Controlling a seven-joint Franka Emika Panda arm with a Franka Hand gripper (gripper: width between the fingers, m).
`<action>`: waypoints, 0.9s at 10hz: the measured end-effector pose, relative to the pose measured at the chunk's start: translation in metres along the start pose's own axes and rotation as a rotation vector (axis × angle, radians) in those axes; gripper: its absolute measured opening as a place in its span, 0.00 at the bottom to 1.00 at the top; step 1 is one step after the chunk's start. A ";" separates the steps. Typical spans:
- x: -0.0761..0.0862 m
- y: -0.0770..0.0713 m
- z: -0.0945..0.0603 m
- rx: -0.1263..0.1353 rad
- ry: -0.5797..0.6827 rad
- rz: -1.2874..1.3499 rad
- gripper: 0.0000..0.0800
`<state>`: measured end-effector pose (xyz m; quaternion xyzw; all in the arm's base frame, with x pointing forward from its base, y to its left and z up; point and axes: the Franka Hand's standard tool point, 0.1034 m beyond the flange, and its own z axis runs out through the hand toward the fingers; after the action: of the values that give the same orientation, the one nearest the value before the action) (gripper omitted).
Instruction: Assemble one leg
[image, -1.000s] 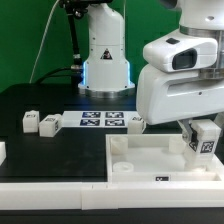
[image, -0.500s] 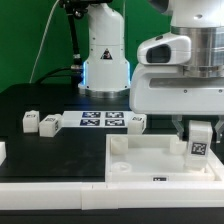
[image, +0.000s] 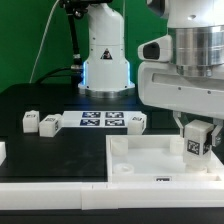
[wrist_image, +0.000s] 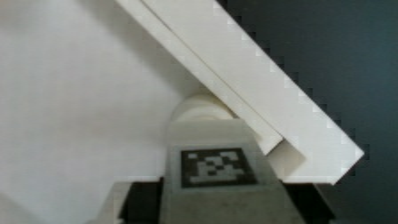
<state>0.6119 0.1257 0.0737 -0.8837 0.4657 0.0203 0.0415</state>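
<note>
hand (image: 197, 130) gripping leg (image: 199, 144), at panel (image: 140, 166) corner

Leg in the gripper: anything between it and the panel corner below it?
Nothing visible. The gripper holds the leg over the panel's corner at the exterior view's right. The wrist view shows it at the rim's inner corner, only bare panel beside it; what lies under the leg is hidden.
</note>
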 end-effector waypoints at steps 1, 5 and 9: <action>-0.004 -0.001 0.001 -0.001 -0.003 0.116 0.37; -0.009 -0.003 0.002 0.006 -0.018 0.245 0.37; -0.004 -0.003 0.001 -0.005 -0.023 -0.161 0.78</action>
<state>0.6117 0.1307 0.0733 -0.9182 0.3924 0.0281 0.0461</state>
